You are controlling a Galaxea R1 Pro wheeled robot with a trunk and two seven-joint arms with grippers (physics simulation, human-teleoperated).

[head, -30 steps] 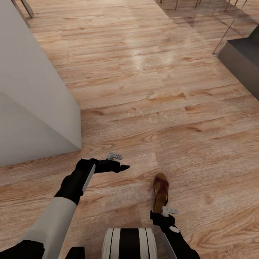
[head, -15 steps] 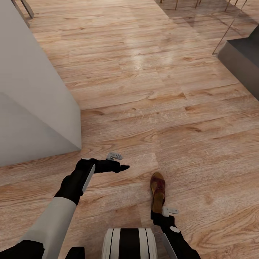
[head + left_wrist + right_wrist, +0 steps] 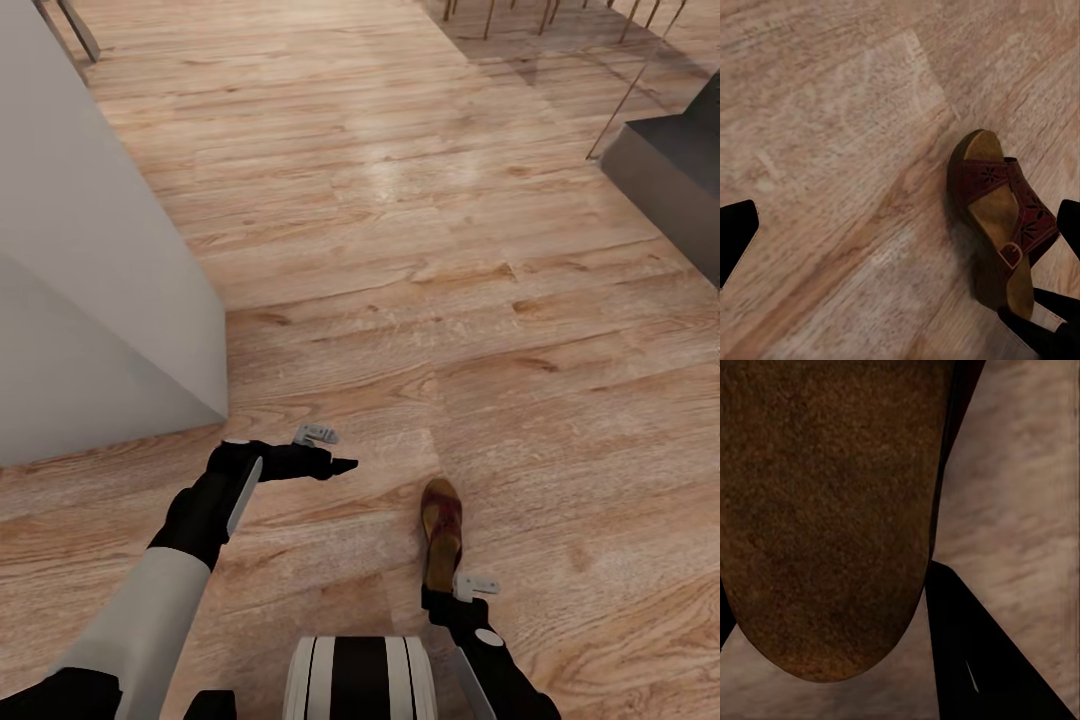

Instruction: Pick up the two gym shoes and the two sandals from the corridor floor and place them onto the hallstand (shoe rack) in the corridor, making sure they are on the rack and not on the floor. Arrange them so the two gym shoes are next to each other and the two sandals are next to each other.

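One dark brown sandal (image 3: 441, 528) with a tan sole is gripped at its heel end by my right gripper (image 3: 447, 592), its toe pointing away from me over the corridor floor (image 3: 420, 250). The right wrist view has the sandal's brown sole (image 3: 825, 510) pressed close against a black finger (image 3: 975, 660). My left gripper (image 3: 335, 465) hovers open to the left of the sandal. Its wrist view looks down on the sandal (image 3: 1001, 225), which lies between the widely spread fingertips (image 3: 735, 240). The gym shoes and the hallstand are out of view.
A pale grey wall corner (image 3: 100, 300) juts out at the left, just beyond my left arm. A dark grey block (image 3: 670, 170) sits at the far right, with thin chair legs (image 3: 490, 15) behind it. Open wood floor stretches ahead.
The sandal has turned a little in my right gripper, showing less of its strap. The head view has shifted slightly. The left arm has kept its place.
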